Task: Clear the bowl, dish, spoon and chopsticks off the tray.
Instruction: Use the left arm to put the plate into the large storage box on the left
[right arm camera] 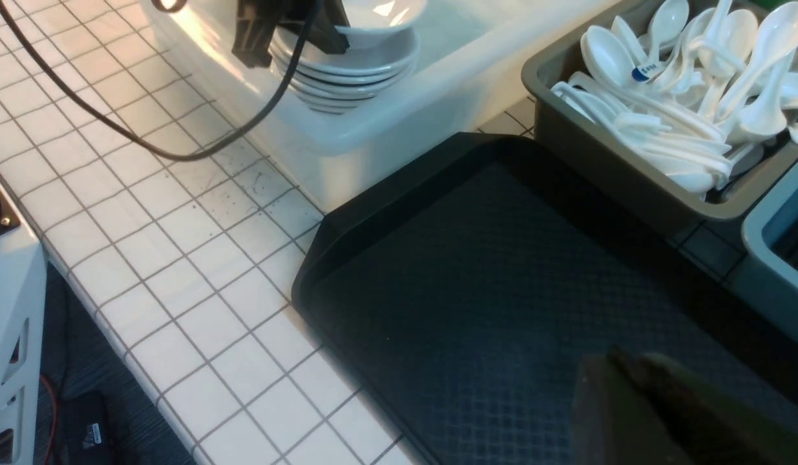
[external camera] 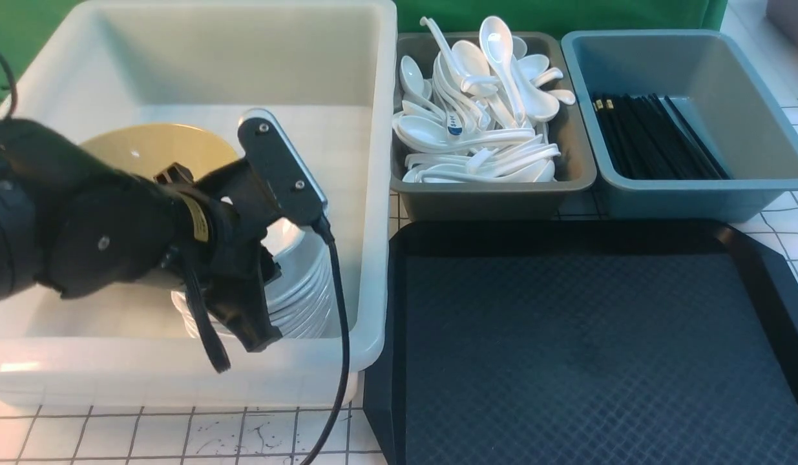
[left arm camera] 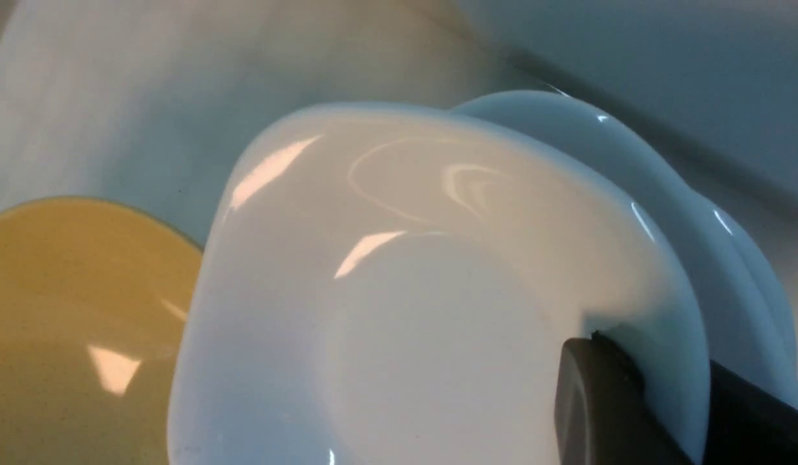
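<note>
1. the left gripper was inside the large white bin, over a stack of white squarish dishes. in the left wrist view its fingers were pinching the rim of the top dish, one pad inside the rim and one outside.
2. the mustard-yellow bowl sat in the same bin, just beside the dish stack and partly hidden by the left arm.
3. the black diamond-textured tray lay on the white tiled worktop, touching the white bin's side; nothing stood on its surface.
4. the grey bin beyond the tray held a heap of white soup spoons, one carrying a blue mark. the task's own spoon could not be told apart from the others.
5. the blue bin, just beside the grey one, held black chopsticks with gold bands at the far ends.
6. the right gripper showed only as a dark, blurred shape above the tray in the right wrist view; whether its fingers were spread or pressed together could not be told.
</note>
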Available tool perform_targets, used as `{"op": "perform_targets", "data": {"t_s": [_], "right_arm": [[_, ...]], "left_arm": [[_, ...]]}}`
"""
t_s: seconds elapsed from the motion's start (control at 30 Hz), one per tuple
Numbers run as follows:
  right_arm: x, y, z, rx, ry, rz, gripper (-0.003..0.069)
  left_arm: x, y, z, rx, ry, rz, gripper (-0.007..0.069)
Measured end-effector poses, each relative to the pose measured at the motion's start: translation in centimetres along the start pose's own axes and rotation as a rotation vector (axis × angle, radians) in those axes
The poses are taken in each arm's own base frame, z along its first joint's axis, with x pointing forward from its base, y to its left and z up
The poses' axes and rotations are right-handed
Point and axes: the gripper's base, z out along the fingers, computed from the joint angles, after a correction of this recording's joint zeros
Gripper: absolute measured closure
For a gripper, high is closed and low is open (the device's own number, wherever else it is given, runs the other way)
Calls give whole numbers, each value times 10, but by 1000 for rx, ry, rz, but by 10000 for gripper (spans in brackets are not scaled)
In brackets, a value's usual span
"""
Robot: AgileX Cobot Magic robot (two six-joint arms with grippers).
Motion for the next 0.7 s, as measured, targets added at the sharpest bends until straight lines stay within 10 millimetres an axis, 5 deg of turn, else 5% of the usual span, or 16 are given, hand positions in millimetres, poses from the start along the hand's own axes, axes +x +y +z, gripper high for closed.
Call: {"op": "perform_targets", "data": {"t_s": [0.2,0.57,0.7], "right_arm": [[0,0,0,-2,-1,-3,605],[0,0,0,-2,-1,-10,603],[1,1,0,-10,13,-10,603]], "left_arm": [[-1,-3,-5,31,-32,-75,568],[-3,-7,-48,44,-174,-235,101],[-3,-11,-78,81,-283,-405,64]]}}
